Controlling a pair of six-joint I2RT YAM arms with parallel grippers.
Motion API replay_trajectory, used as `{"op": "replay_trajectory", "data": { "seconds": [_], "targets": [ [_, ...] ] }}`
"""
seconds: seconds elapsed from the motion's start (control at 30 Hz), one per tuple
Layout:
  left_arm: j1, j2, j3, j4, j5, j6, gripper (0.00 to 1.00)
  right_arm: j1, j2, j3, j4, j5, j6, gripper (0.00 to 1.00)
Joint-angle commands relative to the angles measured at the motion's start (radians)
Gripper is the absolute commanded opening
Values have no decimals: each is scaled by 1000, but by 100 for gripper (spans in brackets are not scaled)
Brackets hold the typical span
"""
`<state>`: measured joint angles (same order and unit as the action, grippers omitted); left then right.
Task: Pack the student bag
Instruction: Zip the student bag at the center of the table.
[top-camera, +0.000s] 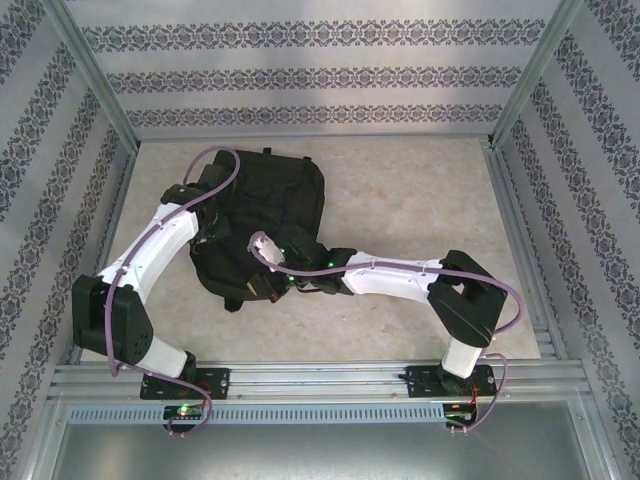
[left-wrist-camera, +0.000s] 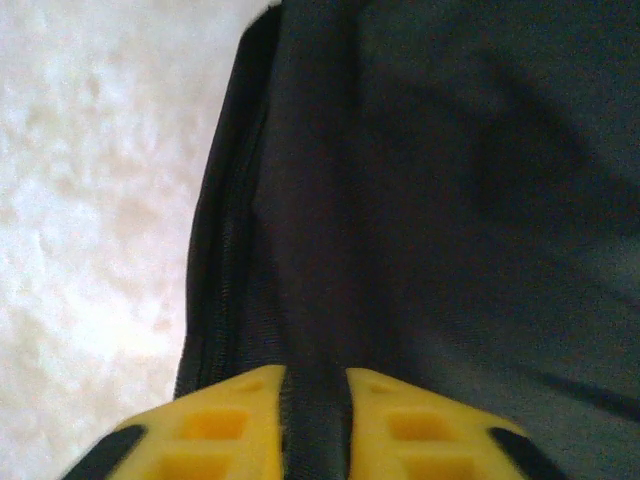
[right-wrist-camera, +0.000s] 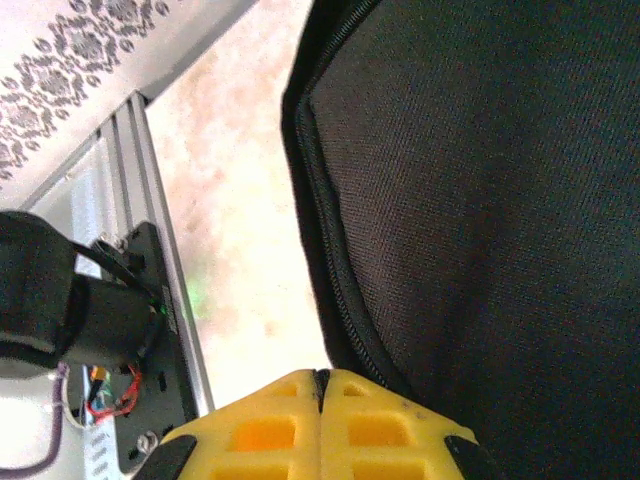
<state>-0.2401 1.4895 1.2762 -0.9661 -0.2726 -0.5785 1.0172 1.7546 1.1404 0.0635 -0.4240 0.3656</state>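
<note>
The student bag (top-camera: 270, 195) lies flat on the beige table, a large black backpack left of centre. My left gripper (top-camera: 210, 230) is at its left side. In the left wrist view the yellow fingers (left-wrist-camera: 240, 405) of this gripper (left-wrist-camera: 315, 378) stand slightly apart, open, with a ridge of the bag's black fabric (left-wrist-camera: 450, 200) running between them. My right gripper (top-camera: 273, 287) is at the bag's near edge. Its fingers (right-wrist-camera: 260, 430) are pressed together, shut (right-wrist-camera: 322, 376), right beside the zippered seam of the bag (right-wrist-camera: 480, 200). Whether anything thin is pinched there I cannot tell.
Patterned walls (top-camera: 320, 70) enclose the table on three sides. An aluminium rail (top-camera: 320, 375) runs along the near edge and carries both arm bases. In the right wrist view a rail (right-wrist-camera: 140, 170) and a black arm base (right-wrist-camera: 60, 300) sit left of the bag. Bare tabletop (top-camera: 420, 200) lies in between.
</note>
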Motion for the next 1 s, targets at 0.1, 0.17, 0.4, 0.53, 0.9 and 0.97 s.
{"op": "replay_trajectory", "data": {
  "seconds": [0.1,0.17,0.4,0.53,0.9,0.97],
  "targets": [
    [22,-145,-45,-71,25,-128,42,-43,-33,-29,34,106,106,0],
    [21,-219,-101,-81,96,-193,43,-62,-48,-56,34,135,136,0],
    [20,-420,-298,-40,366,-426,42,-71,-64,-79,41,144,167,0],
    [18,-450,-362,-11,426,-497,41,-71,-64,-77,39,142,177,0],
    [15,-474,-445,-2,442,-546,40,-62,-78,-101,62,156,195,0],
    [13,-471,-460,24,441,-553,41,-61,-81,-113,78,151,205,0]
  ]
}}
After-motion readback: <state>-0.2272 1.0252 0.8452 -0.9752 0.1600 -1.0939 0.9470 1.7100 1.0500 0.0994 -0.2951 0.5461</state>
